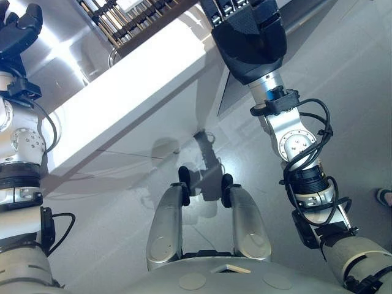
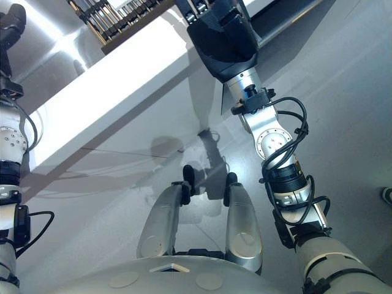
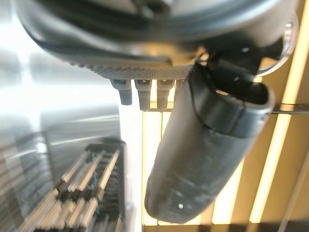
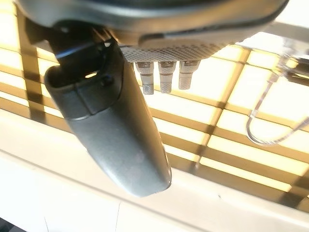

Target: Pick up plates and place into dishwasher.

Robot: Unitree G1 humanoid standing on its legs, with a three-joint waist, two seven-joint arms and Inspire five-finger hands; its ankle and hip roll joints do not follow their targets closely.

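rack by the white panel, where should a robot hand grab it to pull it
On the rack, probably the front rail, the dark bar along the white panel: it is the one continuous edge, while the rows of tines behind leave narrow gaps. Come from above on the panel side, fingers hooked over the rail.

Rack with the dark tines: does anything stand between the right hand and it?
Nothing visible does. The right hand hangs empty close beside the rack, above the far end of the white panel.
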